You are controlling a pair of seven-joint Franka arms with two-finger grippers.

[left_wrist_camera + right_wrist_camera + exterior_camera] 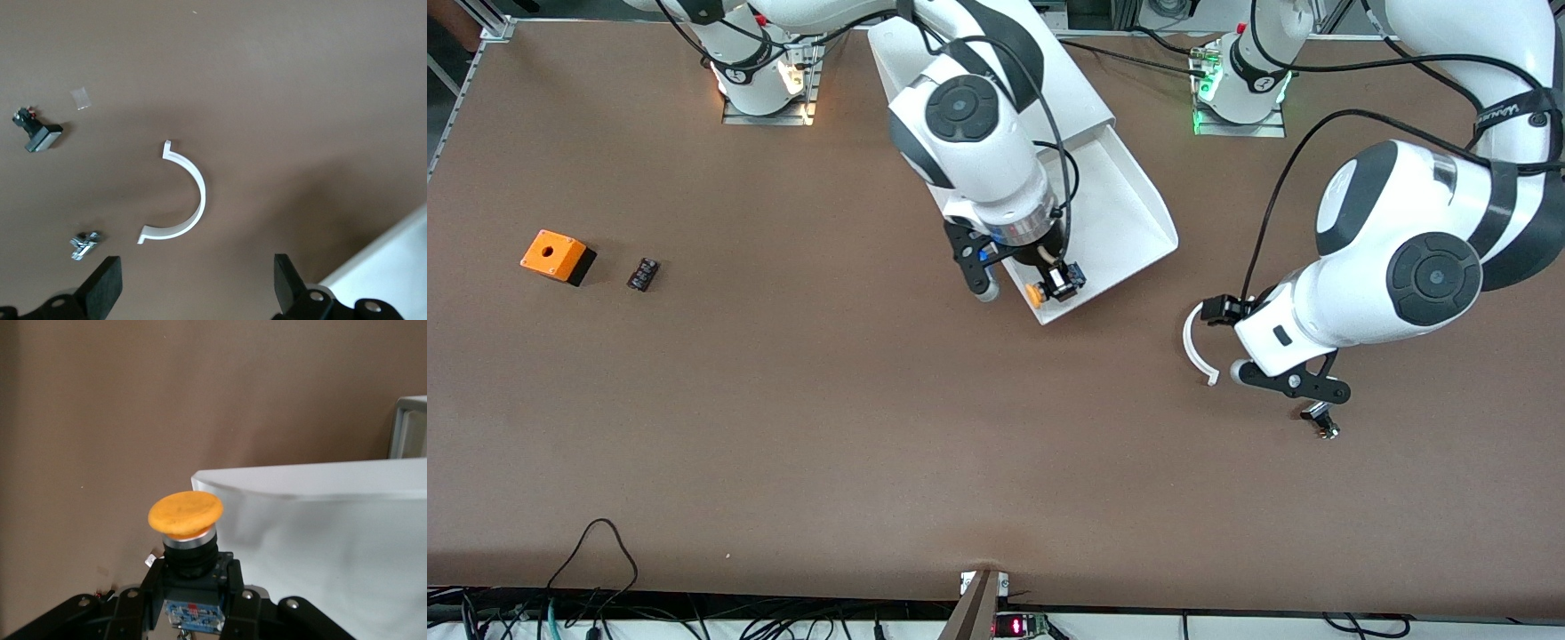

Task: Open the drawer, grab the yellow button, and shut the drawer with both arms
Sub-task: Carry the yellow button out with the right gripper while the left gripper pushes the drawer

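Note:
The drawer (1125,209) stands pulled out of the white cabinet (1080,89), toward the front camera. My right gripper (1055,283) is over the drawer's front corner, shut on the button (1039,292). In the right wrist view the fingers (235,581) clamp the button's black-and-blue body, and its orange cap (185,512) points away from the gripper, beside the drawer's white wall (313,520). My left gripper (1303,391) is open and empty over the bare table toward the left arm's end. Its fingers (103,288) are wide apart and hold nothing.
A white curved strip (1197,347) lies on the table beside the left gripper; it also shows in the left wrist view (190,200). A small metal piece (85,244) and a small black-and-grey part (37,131) lie close by. An orange square box (557,256) and a small black component (643,273) lie toward the right arm's end.

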